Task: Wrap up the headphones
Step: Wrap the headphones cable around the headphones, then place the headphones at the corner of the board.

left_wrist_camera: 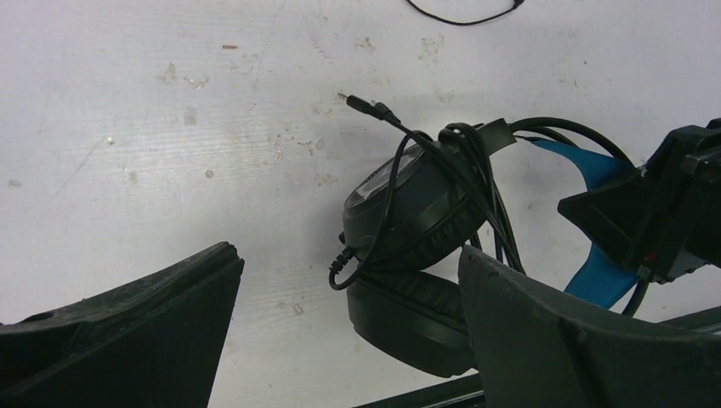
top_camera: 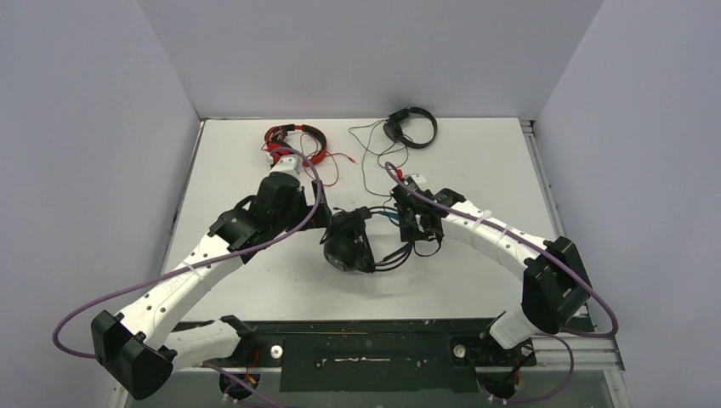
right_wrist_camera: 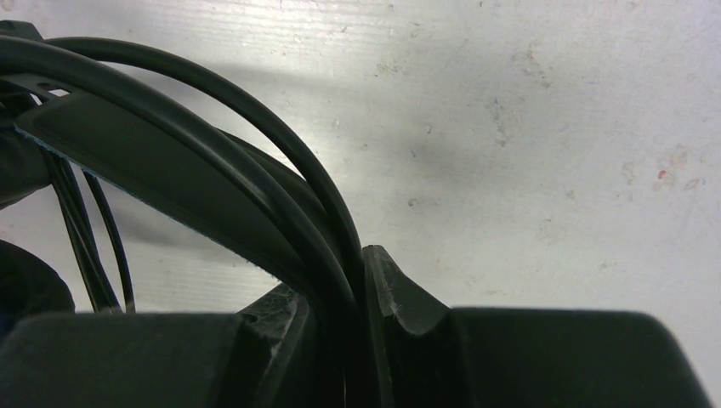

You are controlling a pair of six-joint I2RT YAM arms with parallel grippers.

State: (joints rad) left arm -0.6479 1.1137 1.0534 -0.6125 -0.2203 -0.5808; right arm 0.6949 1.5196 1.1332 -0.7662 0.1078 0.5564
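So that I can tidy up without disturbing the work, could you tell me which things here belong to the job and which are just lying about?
Part of the job: blue-band headphones, gripped by the right pincer; red headphones; black headphones.
Not part of it: table; black base plate.

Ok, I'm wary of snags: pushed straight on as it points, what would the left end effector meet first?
Likely the cord-wrapped ear cup of the blue-band headphones, just ahead of the open left end effector; depth is unclear, so perhaps the table first.
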